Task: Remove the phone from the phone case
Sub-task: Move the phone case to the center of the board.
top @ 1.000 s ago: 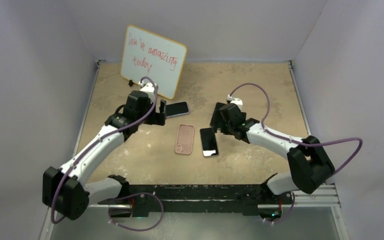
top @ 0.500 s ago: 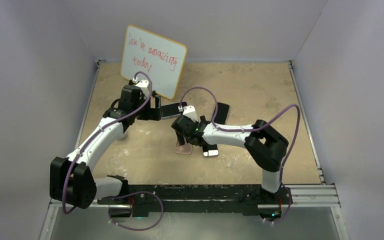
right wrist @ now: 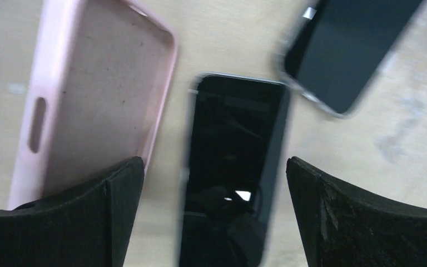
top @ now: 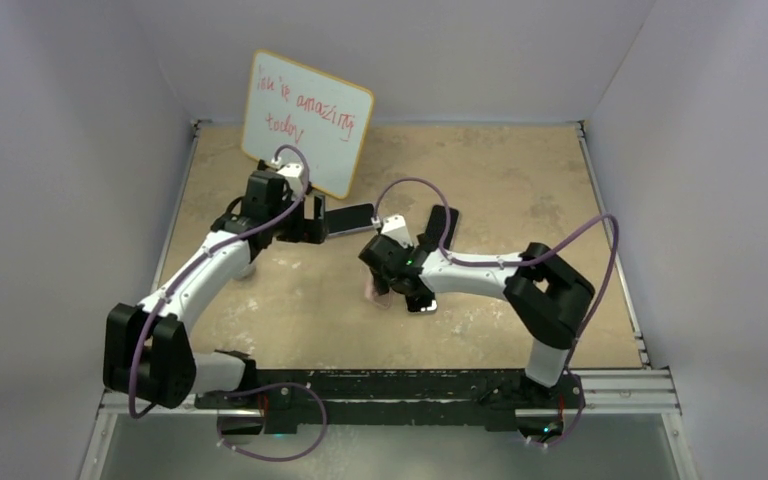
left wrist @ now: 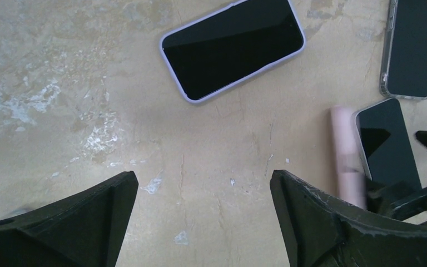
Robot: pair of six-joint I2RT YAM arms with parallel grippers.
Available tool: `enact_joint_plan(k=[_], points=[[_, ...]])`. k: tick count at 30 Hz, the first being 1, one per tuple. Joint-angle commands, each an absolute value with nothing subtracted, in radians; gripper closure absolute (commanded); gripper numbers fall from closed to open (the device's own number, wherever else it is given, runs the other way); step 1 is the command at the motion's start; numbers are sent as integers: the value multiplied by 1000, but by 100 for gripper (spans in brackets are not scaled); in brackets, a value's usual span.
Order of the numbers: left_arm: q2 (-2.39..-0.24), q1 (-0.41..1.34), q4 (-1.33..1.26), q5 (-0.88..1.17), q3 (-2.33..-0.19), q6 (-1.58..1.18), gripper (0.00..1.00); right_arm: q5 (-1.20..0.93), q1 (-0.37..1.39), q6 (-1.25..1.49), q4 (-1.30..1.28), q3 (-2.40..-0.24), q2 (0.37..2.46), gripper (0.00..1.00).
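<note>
Empty pink case (right wrist: 89,100); bare phone (right wrist: 233,150) just beside it. Extraction judged done. Jaws spread, nothing held: right tool (right wrist: 214,161) over bare phone, left tool (left wrist: 203,173) near lavender-cased phone (left wrist: 233,47) beyond pink case. Next likely needs pinch on its edges.

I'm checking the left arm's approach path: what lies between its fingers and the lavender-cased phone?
Nothing but bare, scuffed table, seen in the left wrist view between the left gripper and the lavender-cased phone.

A: What colour is the case (right wrist: 89,94)?
B: Pink. The phone (right wrist: 233,161) is black.
A: And the surface (left wrist: 50,67)?
B: Beige, with pale white marks. The board (top: 305,140) is white, with red writing.
</note>
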State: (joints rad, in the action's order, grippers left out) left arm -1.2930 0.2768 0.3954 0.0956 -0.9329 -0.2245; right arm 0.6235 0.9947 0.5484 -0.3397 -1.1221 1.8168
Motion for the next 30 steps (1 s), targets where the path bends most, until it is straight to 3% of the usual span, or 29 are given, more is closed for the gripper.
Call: enact_joint_plan(k=[1, 7, 19, 30], points=[[-1348, 273, 365, 153, -954, -194, 4, 612, 902, 454, -398, -994, 1720, 1], [-1470, 278, 393, 181, -1039, -169, 4, 591, 809, 388, -355, -917, 1629, 1], [-1634, 314, 438, 78, -1214, -105, 3, 708, 806, 376, -442, -970, 1630, 1], [-1778, 316, 446, 108, -1289, -12, 2, 280, 833, 357, -247, -956, 1432, 1]])
